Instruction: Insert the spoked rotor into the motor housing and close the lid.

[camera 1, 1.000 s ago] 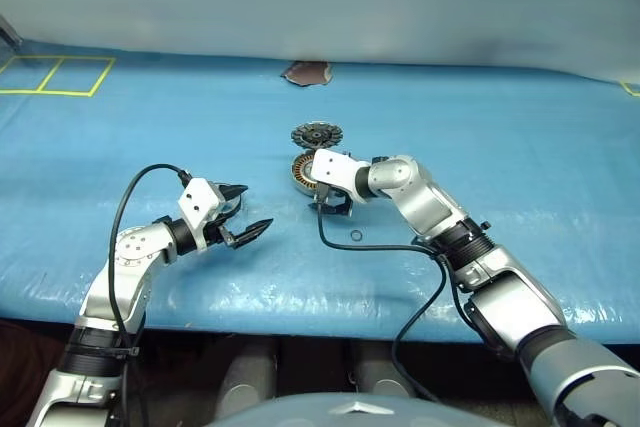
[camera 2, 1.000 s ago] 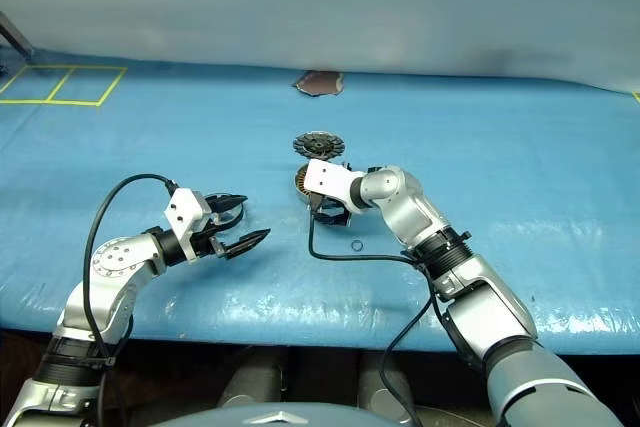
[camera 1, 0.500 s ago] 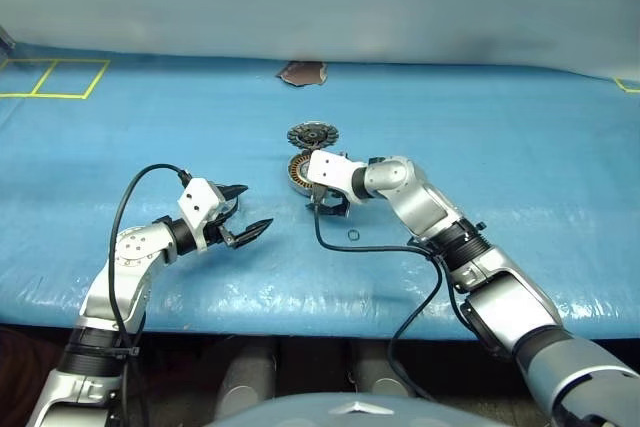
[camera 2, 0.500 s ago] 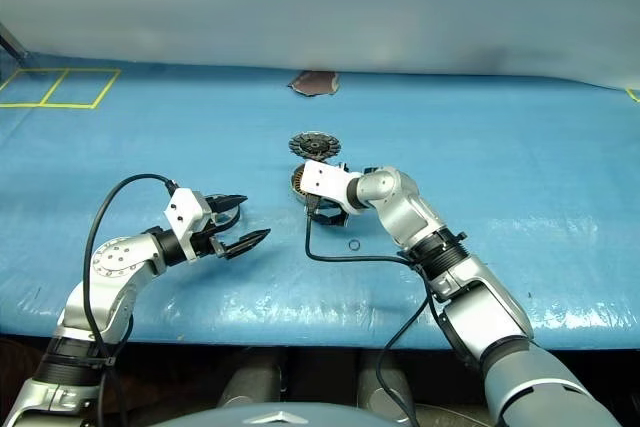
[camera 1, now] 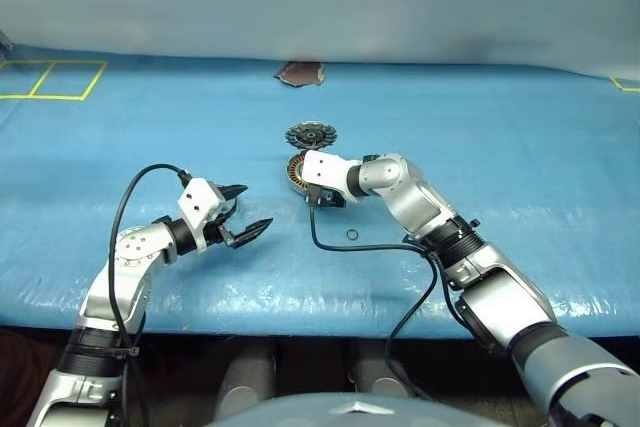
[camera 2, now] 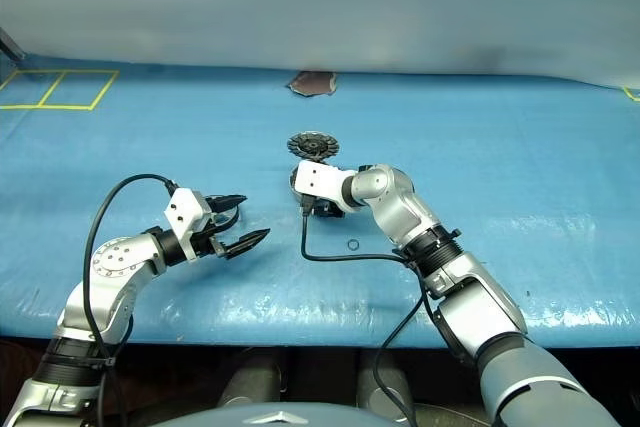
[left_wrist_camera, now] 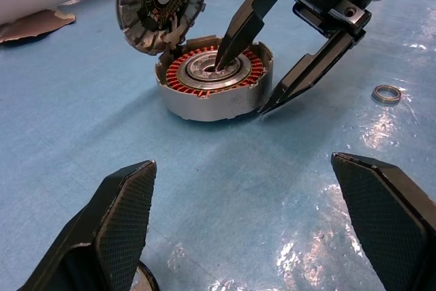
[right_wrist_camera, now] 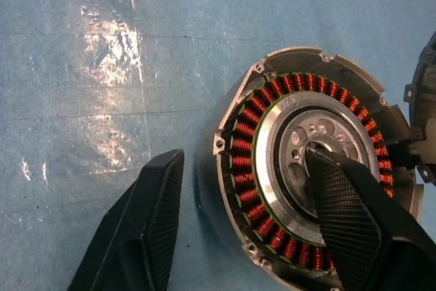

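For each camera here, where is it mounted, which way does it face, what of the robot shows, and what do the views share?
Left and right eye views: head, looking forward and down over the blue table; both arms show.
Left wrist view: along the open left gripper toward the motor housing, the finned lid standing open at its rim, a small ring and the right gripper.
Right wrist view: down the right gripper's jaws straddling the housing wall, one in the hub.
Shared: the housing appears in all.
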